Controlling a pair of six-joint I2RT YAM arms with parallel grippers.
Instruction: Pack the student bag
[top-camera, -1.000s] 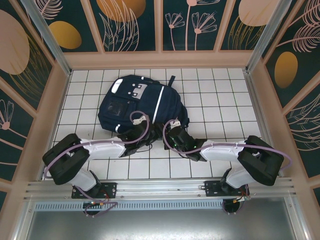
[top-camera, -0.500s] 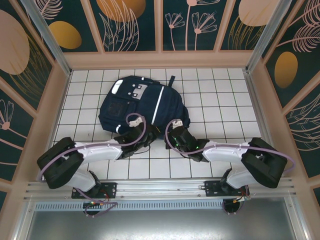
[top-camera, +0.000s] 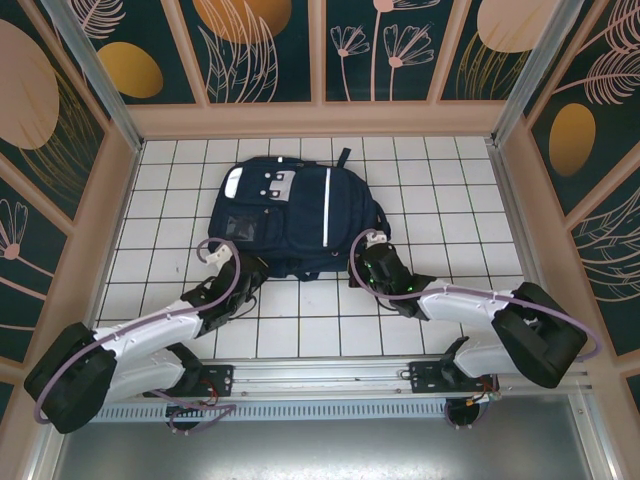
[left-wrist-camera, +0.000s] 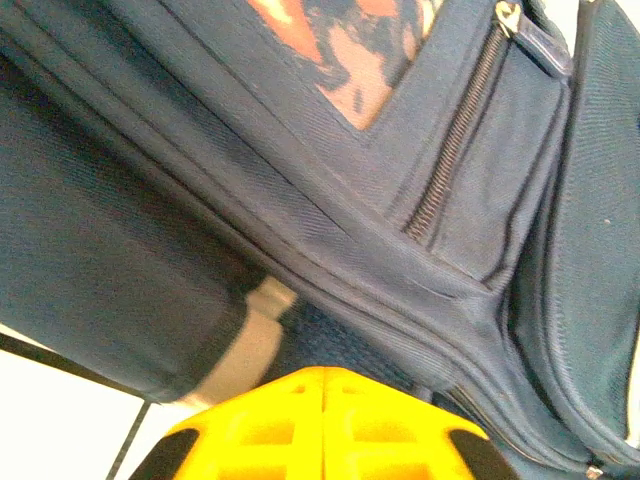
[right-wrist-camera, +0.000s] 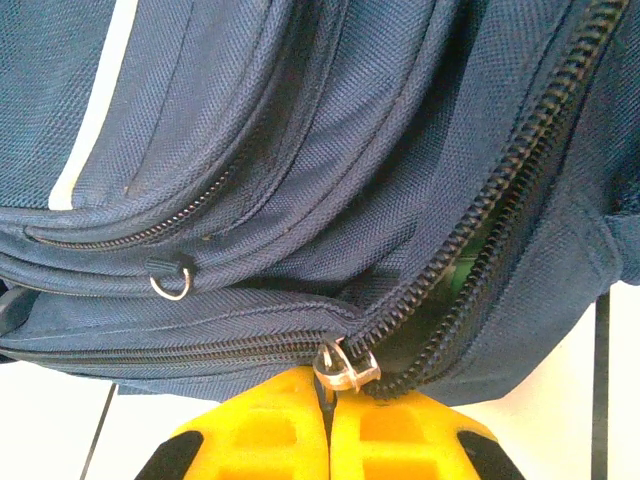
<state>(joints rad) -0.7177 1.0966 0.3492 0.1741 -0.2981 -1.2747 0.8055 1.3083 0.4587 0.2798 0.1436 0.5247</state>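
On the table (top-camera: 450, 190) your student bag (top-camera: 290, 215) lies flat, your right fingers (right-wrist-camera: 270, 435) clamped on its zipper pull (right-wrist-camera: 345, 368) to work the opening, your left fingers (left-wrist-camera: 260, 430) closed, perhaps bracing its fabric.

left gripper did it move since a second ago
Yes. Against the tiled table, the left gripper has shifted left, toward the left wall, along the bag's near edge.

Student bag (top-camera: 290, 215), large navy-blue fabric backpack, lying flat, front up, far centre, top end toward the right, thin white stripe (top-camera: 327, 205) running near to far, grey-white patches (top-camera: 258, 183) far left, near-right zip (right-wrist-camera: 480, 220) partly open
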